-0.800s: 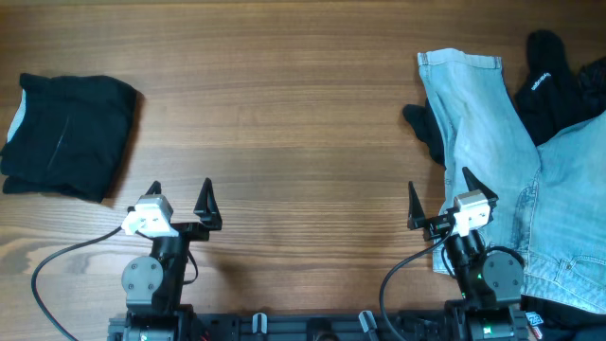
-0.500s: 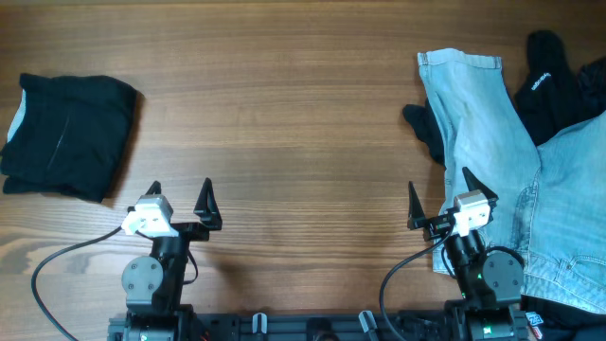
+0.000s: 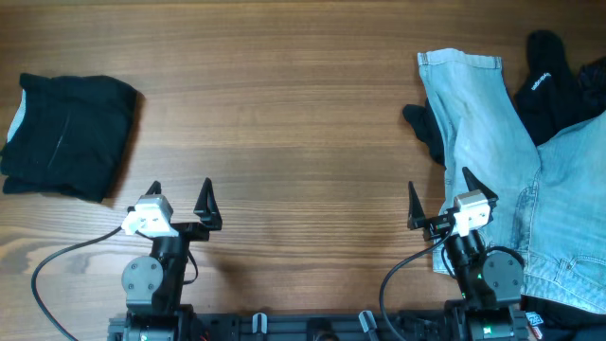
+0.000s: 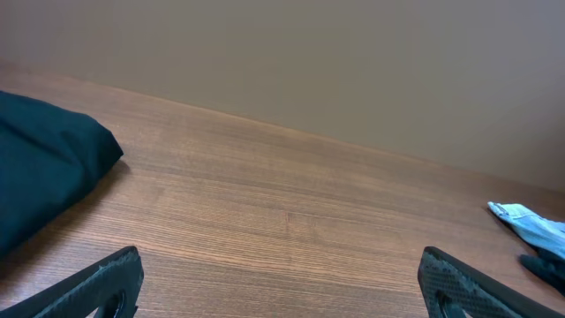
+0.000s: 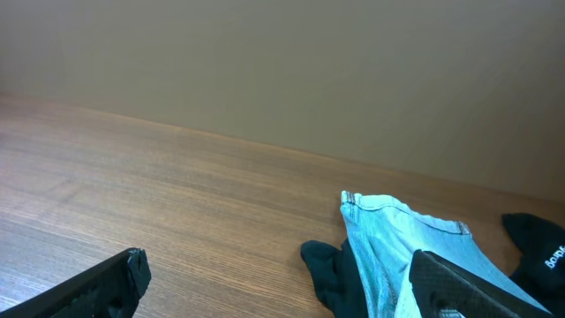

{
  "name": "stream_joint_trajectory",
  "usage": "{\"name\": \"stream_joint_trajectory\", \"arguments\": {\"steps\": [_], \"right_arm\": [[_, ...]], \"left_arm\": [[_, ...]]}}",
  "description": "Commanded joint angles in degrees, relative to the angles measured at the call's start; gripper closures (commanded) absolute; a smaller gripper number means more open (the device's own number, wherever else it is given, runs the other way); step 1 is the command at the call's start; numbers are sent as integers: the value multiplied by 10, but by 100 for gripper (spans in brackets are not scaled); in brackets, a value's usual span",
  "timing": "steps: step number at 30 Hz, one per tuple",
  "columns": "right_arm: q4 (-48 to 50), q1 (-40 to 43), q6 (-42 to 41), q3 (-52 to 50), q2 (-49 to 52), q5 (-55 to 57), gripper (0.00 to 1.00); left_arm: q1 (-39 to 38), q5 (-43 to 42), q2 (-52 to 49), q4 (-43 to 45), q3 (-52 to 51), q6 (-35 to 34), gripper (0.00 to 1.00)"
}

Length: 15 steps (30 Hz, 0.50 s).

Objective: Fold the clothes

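A folded black garment [image 3: 66, 134] lies at the left of the table; it also shows in the left wrist view [image 4: 40, 168]. Light blue jeans [image 3: 492, 142] lie unfolded at the right, over a black garment [image 3: 426, 131] that sticks out from under their left edge. Another black garment [image 3: 554, 80] lies at the far right. The jeans also show in the right wrist view [image 5: 397, 243]. My left gripper [image 3: 180, 197] is open and empty near the front edge. My right gripper [image 3: 440, 197] is open and empty, its right finger above the jeans' left edge.
The wooden table [image 3: 284, 114] runs between the two piles. Both arm bases and their cables sit at the front edge [image 3: 303, 322]. A plain wall stands behind the table in the wrist views.
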<state>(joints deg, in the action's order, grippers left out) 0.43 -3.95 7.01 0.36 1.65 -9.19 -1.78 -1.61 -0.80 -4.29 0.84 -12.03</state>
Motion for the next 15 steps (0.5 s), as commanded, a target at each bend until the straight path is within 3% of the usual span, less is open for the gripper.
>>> {"name": "stream_joint_trajectory", "arguments": {"steps": [1, 15], "right_arm": [[3, -3, 5, 0, 1, -8, 0], [3, -3, 5, 0, 4, -8, 0]], "left_arm": [[-2, -3, 5, 0, -5, 11, 0], [-2, -3, 5, 0, -5, 12, 0]]}}
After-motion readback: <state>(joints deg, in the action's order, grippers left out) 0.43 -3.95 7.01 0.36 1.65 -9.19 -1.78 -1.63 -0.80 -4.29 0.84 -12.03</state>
